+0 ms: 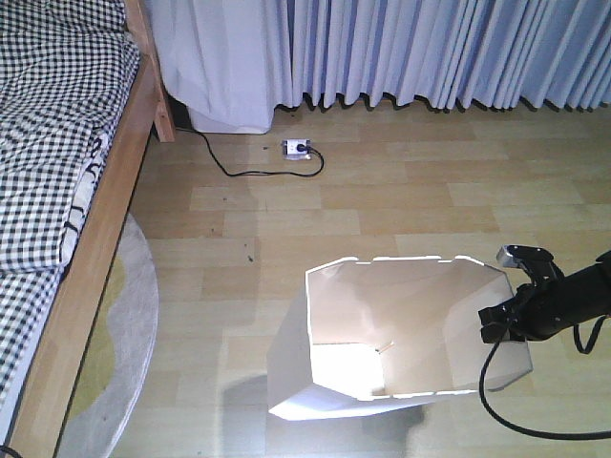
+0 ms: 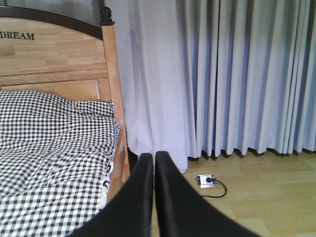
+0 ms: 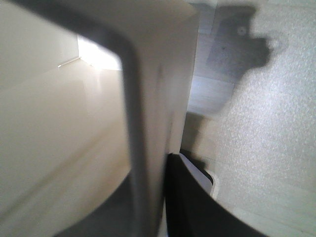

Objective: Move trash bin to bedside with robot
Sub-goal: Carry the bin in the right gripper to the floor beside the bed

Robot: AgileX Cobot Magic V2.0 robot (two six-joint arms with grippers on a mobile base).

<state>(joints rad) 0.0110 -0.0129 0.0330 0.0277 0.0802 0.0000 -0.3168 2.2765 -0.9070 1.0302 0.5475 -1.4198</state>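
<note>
The white trash bin (image 1: 401,334) is tilted, its open mouth facing up and towards the camera, low centre-right, held above the wooden floor. My right gripper (image 1: 503,320) is shut on the bin's right rim; in the right wrist view one black finger (image 3: 195,197) presses the outside of the rim wall (image 3: 153,113), the other is inside. The bed (image 1: 57,172) with its checked cover runs along the left. My left gripper (image 2: 154,160) is shut and empty, held high and pointing at the bed's headboard corner (image 2: 109,74). It does not show in the front view.
A round grey rug (image 1: 129,334) lies beside the bed frame. A white power strip (image 1: 297,148) with a black cable lies on the floor by the grey curtains (image 1: 430,48). The lower end of the curtain hangs near the bedpost.
</note>
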